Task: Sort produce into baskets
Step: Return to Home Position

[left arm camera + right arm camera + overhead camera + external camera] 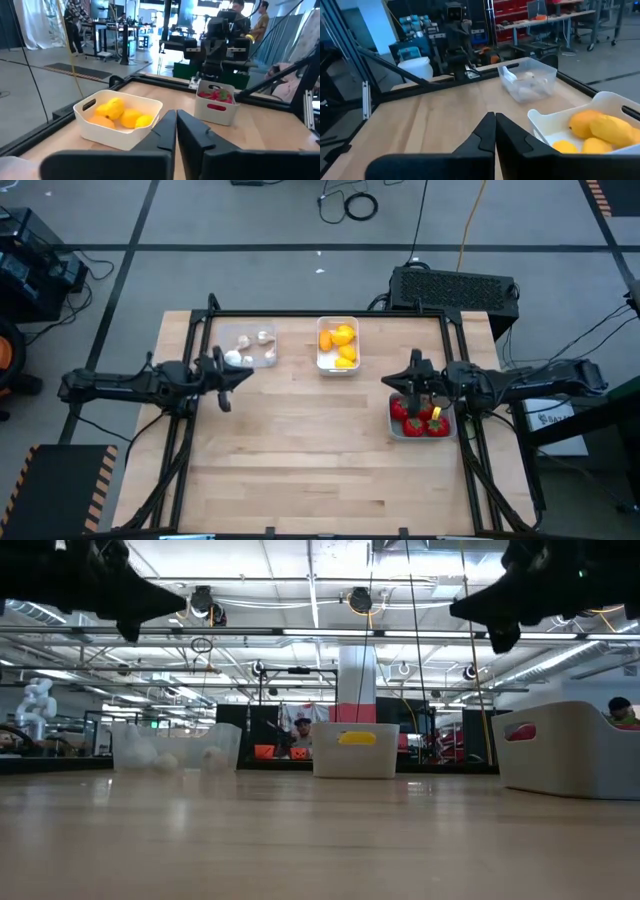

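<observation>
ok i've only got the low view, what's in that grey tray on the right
Observer: Red round tomatoes with green tops, in the grey rectangular tray.
Operator: and the white one in the middle
Observer: Yellow and orange fruits lie in that white rectangular tray.
Operator: where are the arms, i just see dark shapes up top
Observer: From above, the right arm holds shut jaws over the grey tray's edge; the left arm, jaws shut too, is beside the clear plastic tray of whitish bulbs.
</observation>
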